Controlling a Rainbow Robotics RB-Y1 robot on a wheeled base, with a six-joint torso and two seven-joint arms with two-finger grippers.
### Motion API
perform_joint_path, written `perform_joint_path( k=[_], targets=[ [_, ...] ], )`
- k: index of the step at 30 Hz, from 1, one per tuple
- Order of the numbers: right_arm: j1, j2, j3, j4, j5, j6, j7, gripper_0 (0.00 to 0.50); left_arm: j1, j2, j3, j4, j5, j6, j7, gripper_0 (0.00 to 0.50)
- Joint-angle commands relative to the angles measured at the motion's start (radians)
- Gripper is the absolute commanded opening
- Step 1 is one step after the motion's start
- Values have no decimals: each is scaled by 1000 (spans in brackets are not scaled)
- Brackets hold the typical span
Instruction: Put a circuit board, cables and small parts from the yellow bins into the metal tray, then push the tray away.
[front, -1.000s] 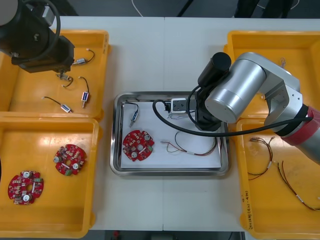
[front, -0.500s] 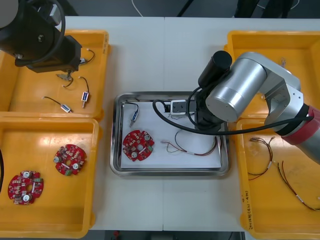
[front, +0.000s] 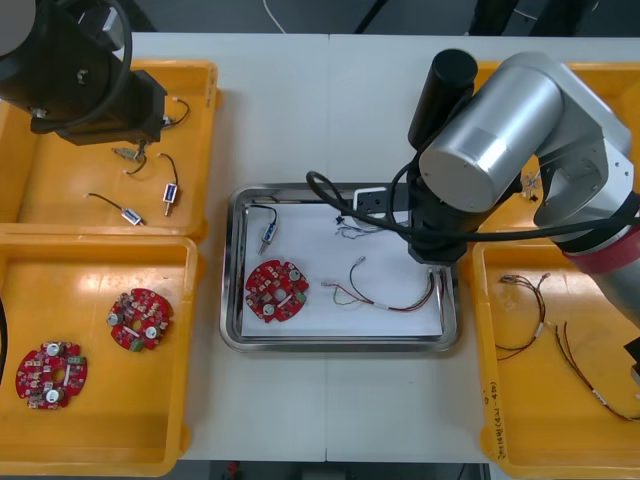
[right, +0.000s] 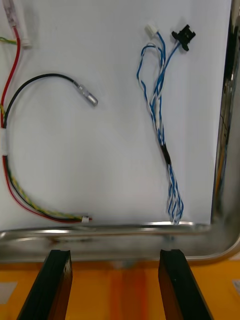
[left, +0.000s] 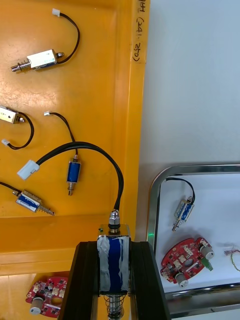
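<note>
A light table (front: 290, 110) is carrying everything, with dark floor (front: 200, 15) showing beyond its far edge. The metal tray (front: 340, 343), white inside, is sitting at the middle between the yellow bins (front: 192, 330), two at each side. In the tray, a round red circuit board (front: 277, 291) is lying at the near left. A small metal part (front: 268, 236) with a black lead is lying just far of it, a red and yellow cable (front: 395, 300) toward the right, and a twisted blue and white cable (right: 160, 125) by the far rim.

The right gripper (right: 116, 262) is hanging over the tray's right rim, its fingers standing wide apart with nothing between them. The left gripper (left: 114, 247) is hovering over the far left bin, clamping a blue-wrapped metal part (left: 114, 270) between its fingers. Loose metal parts (left: 42, 59) are lying in that bin.

Bare table is stretching from the tray's far rim to the table's far edge, and narrower strips are running along its left and near sides. The tray's right rim is sitting just beside the right bins.
</note>
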Motion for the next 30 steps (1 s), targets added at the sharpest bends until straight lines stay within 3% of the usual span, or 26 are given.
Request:
perform_joint_path(
  k=[1, 11, 23, 30],
  targets=[
    [-36, 43, -113, -61, -2, 68, -20, 500, 8, -14, -29, -43, 11, 7, -68, 0],
    [-14, 31, -239, -193, 24, 68, -260, 500, -14, -52, -102, -68, 22, 7, -60, 0],
    [152, -77, -420, -325, -2, 68, -520, 500, -47, -127, -254, -57, 3, 7, -30, 0],
    [250, -120, -546, -354, -30, 68, -645, 500, -87, -175, -343, 20, -9, -4, -14, 0]
  ],
)
